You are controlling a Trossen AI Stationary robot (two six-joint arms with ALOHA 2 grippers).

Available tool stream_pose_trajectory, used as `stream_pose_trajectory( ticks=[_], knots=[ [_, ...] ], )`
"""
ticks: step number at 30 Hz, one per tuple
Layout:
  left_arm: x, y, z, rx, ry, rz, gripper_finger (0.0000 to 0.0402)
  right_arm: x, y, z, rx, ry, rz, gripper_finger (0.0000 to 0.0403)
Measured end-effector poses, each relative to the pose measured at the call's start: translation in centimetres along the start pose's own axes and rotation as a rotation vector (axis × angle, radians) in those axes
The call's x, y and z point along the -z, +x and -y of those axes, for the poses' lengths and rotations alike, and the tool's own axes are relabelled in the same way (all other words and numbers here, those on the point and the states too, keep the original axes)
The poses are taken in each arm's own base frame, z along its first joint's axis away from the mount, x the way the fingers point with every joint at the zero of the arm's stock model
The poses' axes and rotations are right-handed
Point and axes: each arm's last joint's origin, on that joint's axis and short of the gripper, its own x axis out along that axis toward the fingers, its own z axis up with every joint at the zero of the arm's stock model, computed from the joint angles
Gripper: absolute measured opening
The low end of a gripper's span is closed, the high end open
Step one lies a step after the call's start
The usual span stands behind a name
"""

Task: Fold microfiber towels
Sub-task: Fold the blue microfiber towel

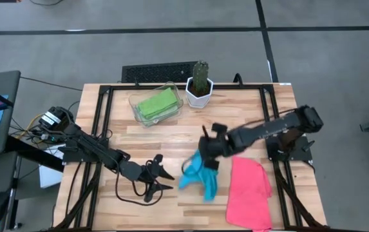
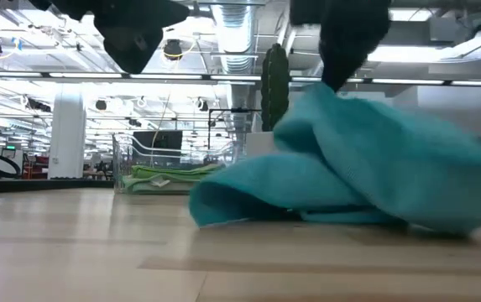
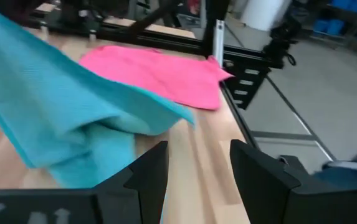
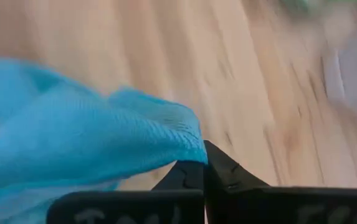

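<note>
A cyan microfiber towel (image 1: 200,179) lies bunched near the middle of the table. One part of it is drawn up into a peak under my right gripper (image 1: 205,160), which is shut on it. A pink towel (image 1: 248,192) lies flat to its right, near the front edge. Green towels (image 1: 156,103) rest in a clear tray (image 1: 134,102) at the back. My left gripper (image 3: 197,167) stands open and level to the left of the cyan towel, with nothing between its fingers. My right gripper pinches an edge of the cyan towel (image 4: 189,148) between its two shut fingers, coming from above and slanting down. One layer or several, I cannot tell. The towel rises to a peak (image 2: 331,94) at the fingers and drapes slack, its lower folds (image 2: 248,201) on the table.
A potted cactus (image 1: 199,84) stands at the back, right of the tray. Black frame rails (image 1: 281,161) run along both sides of the table. Bare wood lies between the tray and the cyan towel.
</note>
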Motion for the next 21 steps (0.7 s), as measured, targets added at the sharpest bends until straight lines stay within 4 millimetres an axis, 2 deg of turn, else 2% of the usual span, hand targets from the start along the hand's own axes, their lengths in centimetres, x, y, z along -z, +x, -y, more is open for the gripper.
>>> stream_pose_trajectory(
  ticks=[4, 6, 8, 12, 16, 21],
  knots=[
    [0.0, 0.0, -0.2, -0.056, 0.004, 0.017, 0.0164, 0.8, 2.1, 3.5, 0.058, 0.148, -0.200, 0.0009],
    [0.2, 0.2, -0.4, -0.133, 0.006, 0.027, 0.0164, 1.0, 2.3, 4.3, 0.086, 0.150, -0.229, 0.0009],
    [0.9, 0.8, -0.7, -0.193, 0.016, 0.036, 0.0164, 1.3, 1.7, 5.2, 0.103, 0.159, -0.246, 0.0009],
    [2.5, 3.0, -1.3, -0.214, 0.060, 0.085, 0.0164, 0.7, 0.0, 7.2, 0.006, 0.249, -0.194, 0.0009],
    [3.5, 5.2, -2.8, -0.223, 0.074, 0.152, 0.0165, 0.7, -1.5, 6.9, -0.022, 0.238, -0.152, 0.0009],
    [2.5, 7.7, -2.5, -0.137, 0.096, 0.234, 0.0165, 0.8, -1.7, 6.4, -0.013, 0.222, -0.142, 0.0009]
  ],
)
